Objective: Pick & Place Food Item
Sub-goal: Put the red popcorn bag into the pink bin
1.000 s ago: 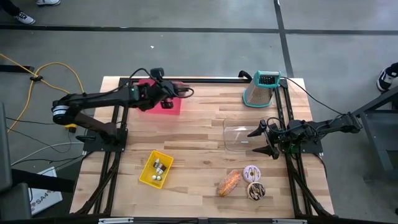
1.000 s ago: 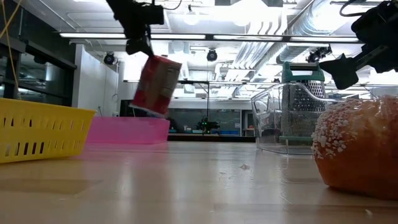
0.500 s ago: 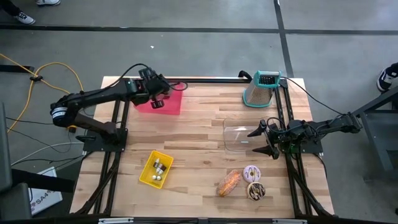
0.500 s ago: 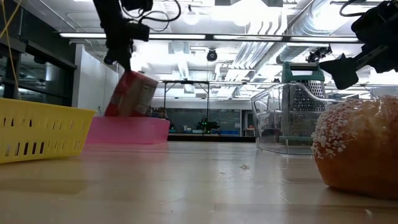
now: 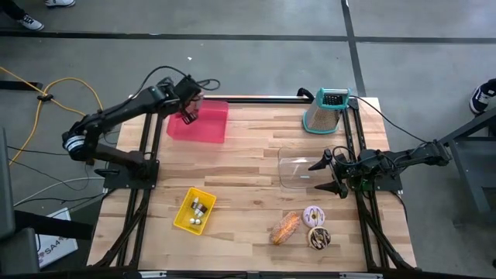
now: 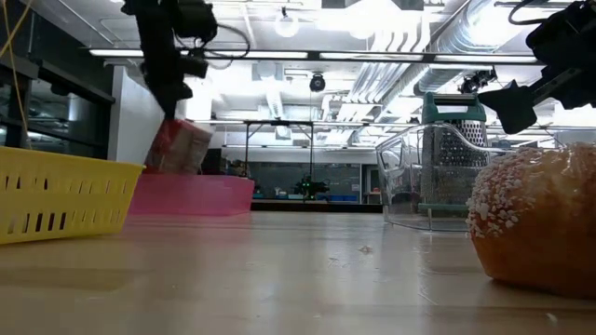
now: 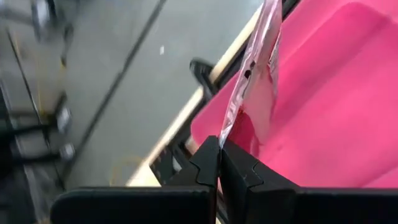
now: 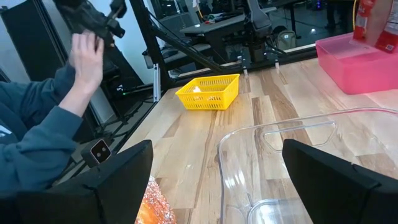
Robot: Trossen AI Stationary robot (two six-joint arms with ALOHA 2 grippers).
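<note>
A red-and-pink food packet (image 6: pixel 180 147) hangs over the far left corner of the pink tray (image 5: pixel 209 124), with my left gripper (image 6: pixel 173 104) shut on its top. In the left wrist view the packet (image 7: pixel 258 74) shows edge-on above the tray (image 7: pixel 336 112). In the low view its lower end sinks behind the tray's wall (image 6: pixel 191 195); whether it touches the tray floor I cannot tell. My right gripper (image 5: pixel 329 175) waits open at the table's right side, by a clear plastic container (image 5: pixel 298 169). My left gripper pinches the packet's thin top edge (image 7: pixel 225 129) between its two fingertips. The fingers slant down from above. The packet hangs tilted below them, over the pink tray.
A yellow basket (image 5: pixel 194 211) with small items stands near the front left. A bread roll (image 5: pixel 285 227) and two donuts (image 5: pixel 314 215) lie front right. A teal grater (image 5: pixel 327 110) stands far right. A person's arm (image 8: pixel 56 118) shows beyond the table.
My left gripper has swung toward the table's left and far edges and sunk a little, rolling its wrist, still shut on the packet. The packet has gone from above the tray's right part to its far left corner and now hangs lower, at the tray's rim.
</note>
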